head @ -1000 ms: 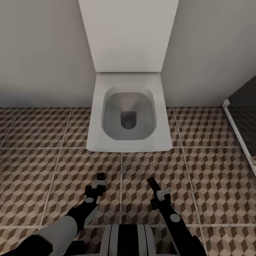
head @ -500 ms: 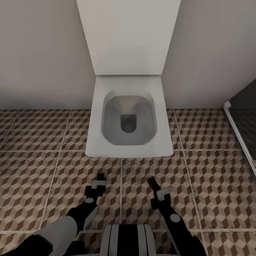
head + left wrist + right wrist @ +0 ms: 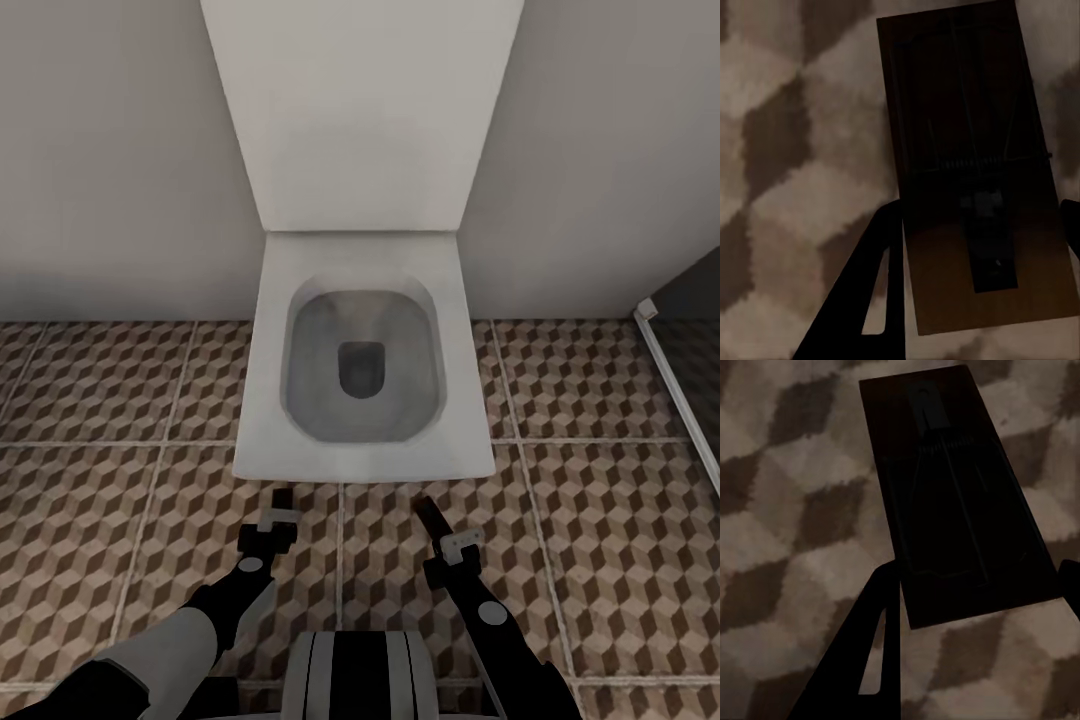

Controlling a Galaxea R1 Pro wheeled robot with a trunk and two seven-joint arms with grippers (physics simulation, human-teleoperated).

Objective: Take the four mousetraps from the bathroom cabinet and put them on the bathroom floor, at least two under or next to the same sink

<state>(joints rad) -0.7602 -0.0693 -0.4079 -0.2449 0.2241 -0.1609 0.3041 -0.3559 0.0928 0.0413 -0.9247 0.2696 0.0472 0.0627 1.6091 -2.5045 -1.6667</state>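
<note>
Mousetraps sit clamped in both our grippers: one mousetrap (image 3: 967,172) in our left gripper (image 3: 281,503), another (image 3: 952,487) in our right gripper (image 3: 440,522), low-centre over bathroom floor (image 3: 90,520) before a toilet (image 3: 362,370).

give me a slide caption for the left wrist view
Left gripper holding a brown mousetrap between its dark fingers above the cube-patterned bathroom floor.

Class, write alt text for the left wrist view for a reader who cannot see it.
A brown mousetrap with dark wire is held between the left gripper's two dark fingers, above the cube-patterned floor.
</note>
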